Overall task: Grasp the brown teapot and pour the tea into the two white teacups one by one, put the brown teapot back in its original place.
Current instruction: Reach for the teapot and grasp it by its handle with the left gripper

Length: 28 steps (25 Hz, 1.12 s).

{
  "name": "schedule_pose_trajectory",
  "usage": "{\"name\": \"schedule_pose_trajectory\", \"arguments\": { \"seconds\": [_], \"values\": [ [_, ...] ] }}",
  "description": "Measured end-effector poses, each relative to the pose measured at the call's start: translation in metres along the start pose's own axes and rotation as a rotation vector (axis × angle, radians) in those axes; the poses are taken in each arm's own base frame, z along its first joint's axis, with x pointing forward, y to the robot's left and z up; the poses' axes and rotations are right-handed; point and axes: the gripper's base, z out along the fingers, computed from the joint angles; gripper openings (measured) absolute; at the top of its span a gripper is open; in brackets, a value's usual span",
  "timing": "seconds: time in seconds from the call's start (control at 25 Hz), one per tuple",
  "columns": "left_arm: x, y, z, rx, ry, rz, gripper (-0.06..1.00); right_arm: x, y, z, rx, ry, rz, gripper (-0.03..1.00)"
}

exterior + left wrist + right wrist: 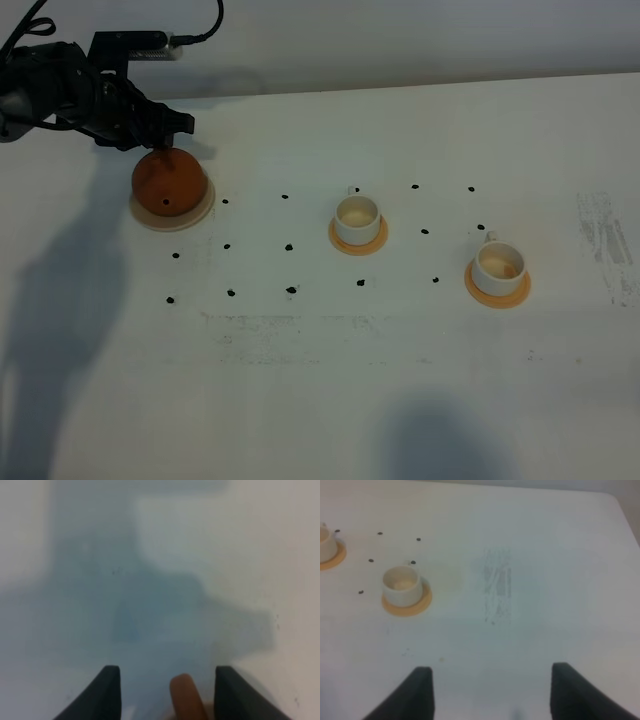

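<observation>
Eyes on the brown teapot (170,185): sits upright on the cream-beige coaster (160,224) at the far left of the white table (320,390). Directly over it, the left gripper (166,140), hiding the pot's top. From the left wrist view, black fingers (107,695) spread wide on either side of the brown loop handle (186,700), a clear gap each way, nothing pinched. To the right, the two white teacups (357,213), each on an orange-tan coaster (357,244): one mid-table, the right-hand cup (497,262) nearer and well apart from it. Black dots (288,246) scattered between teapot and cups. Past the right-hand cup, a grey scuff (603,240). Right gripper (491,669) seen only from its own wrist: fingers wide, nothing between them, above bare table near that scuff.
</observation>
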Motion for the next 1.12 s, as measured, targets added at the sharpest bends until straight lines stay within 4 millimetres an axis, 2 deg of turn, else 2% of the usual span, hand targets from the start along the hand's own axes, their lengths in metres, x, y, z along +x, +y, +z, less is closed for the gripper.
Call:
{"name": "schedule_pose_trajectory", "arguments": {
  "seconds": [0.72,1.12],
  "values": [
    [0.0,0.002,-0.007,-0.027,0.044,0.062,0.43,0.0,0.0,0.0,0.0,0.0,0.0,0.51],
    [-0.001,0.012,-0.008,-0.064,0.041,0.101,0.43,0.0,0.0,0.0,0.0,0.0,0.0,0.51]
  ]
}}
